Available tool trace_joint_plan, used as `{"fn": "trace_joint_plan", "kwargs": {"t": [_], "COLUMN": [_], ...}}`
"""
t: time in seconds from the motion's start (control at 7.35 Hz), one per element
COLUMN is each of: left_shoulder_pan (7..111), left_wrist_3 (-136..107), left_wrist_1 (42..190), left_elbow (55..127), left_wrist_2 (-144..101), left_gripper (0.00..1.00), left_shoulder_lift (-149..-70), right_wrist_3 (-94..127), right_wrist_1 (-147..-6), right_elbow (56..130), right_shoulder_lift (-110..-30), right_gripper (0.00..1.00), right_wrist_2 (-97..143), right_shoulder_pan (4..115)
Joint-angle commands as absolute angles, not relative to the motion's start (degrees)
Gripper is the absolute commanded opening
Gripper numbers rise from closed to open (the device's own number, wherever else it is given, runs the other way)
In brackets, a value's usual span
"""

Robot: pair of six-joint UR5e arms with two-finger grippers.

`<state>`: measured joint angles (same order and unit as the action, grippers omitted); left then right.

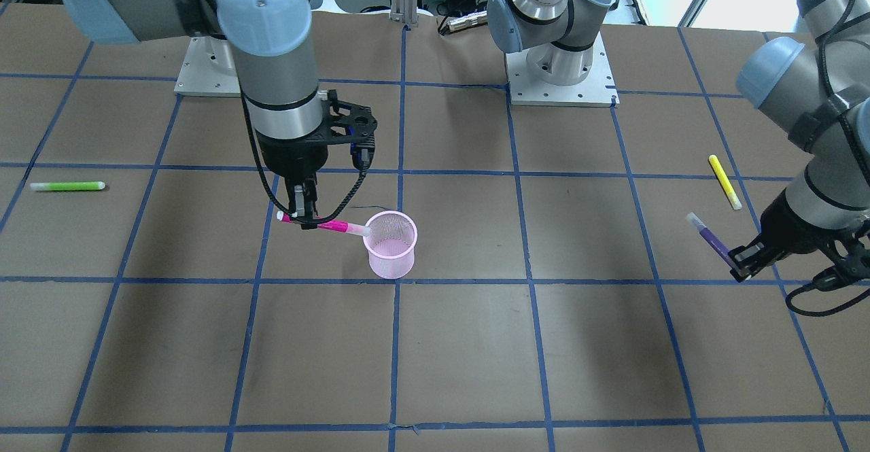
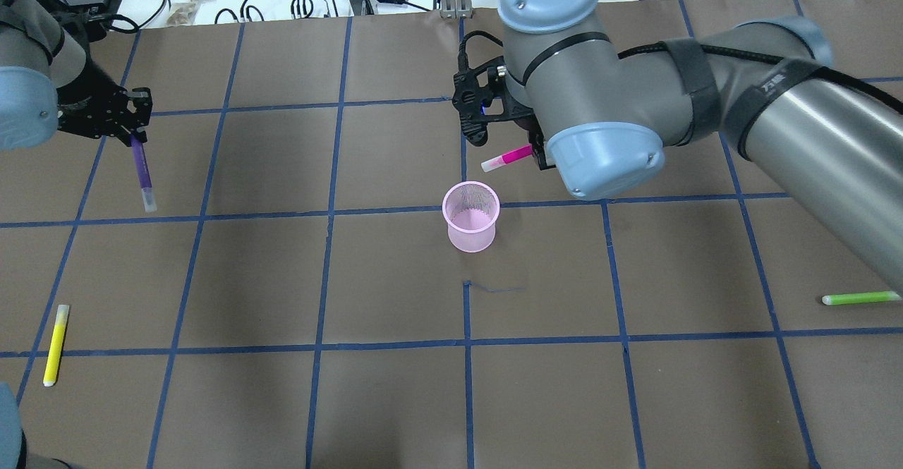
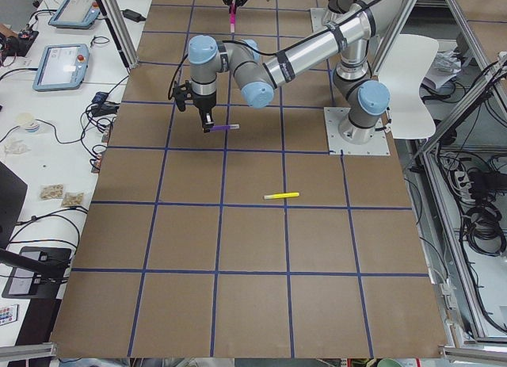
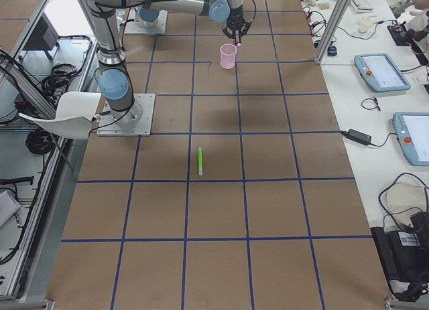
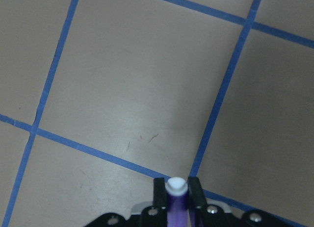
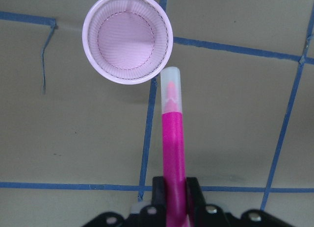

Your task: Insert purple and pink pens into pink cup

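Note:
The pink mesh cup (image 2: 471,216) stands upright near the table's middle, empty in the right wrist view (image 6: 127,38). My right gripper (image 1: 306,219) is shut on the pink pen (image 1: 326,225) and holds it roughly level above the table. The pen's capped tip is above and just short of the cup's rim (image 6: 169,75). My left gripper (image 2: 134,134) is shut on the purple pen (image 2: 141,169) and holds it off the table, far to the cup's left. The purple pen also shows between the fingers in the left wrist view (image 5: 176,197).
A yellow pen (image 2: 56,344) lies on the table at the front left. A green pen (image 2: 861,298) lies at the right edge. The brown table has a blue tape grid. Cables and boxes lie beyond its far edge.

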<state>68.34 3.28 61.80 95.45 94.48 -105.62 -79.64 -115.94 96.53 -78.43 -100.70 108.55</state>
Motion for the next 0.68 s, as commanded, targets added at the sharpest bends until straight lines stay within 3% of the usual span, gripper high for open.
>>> {"fn": "trace_joint_plan", "kwargs": {"t": [0.0,0.54], "left_shoulder_pan": [69.34,69.87], "left_wrist_3": [2.46,0.53], "left_wrist_1": [61.70,61.79], "left_elbow": [95.45,95.45], "left_wrist_2": [95.54,95.19], "left_gripper": [0.00,0.00], "left_shoulder_lift": [-105.38,-105.38], "right_wrist_3": [-77.18,-70.23], "right_wrist_1": [-116.10,-118.21], "right_elbow": [96.42,96.06], "right_shoulder_lift": [-75.34,-67.77], "right_gripper": [0.00,0.00], "right_wrist_2": [-110.44,-125.07], "right_shoulder_pan": [115.80,123.57]}}
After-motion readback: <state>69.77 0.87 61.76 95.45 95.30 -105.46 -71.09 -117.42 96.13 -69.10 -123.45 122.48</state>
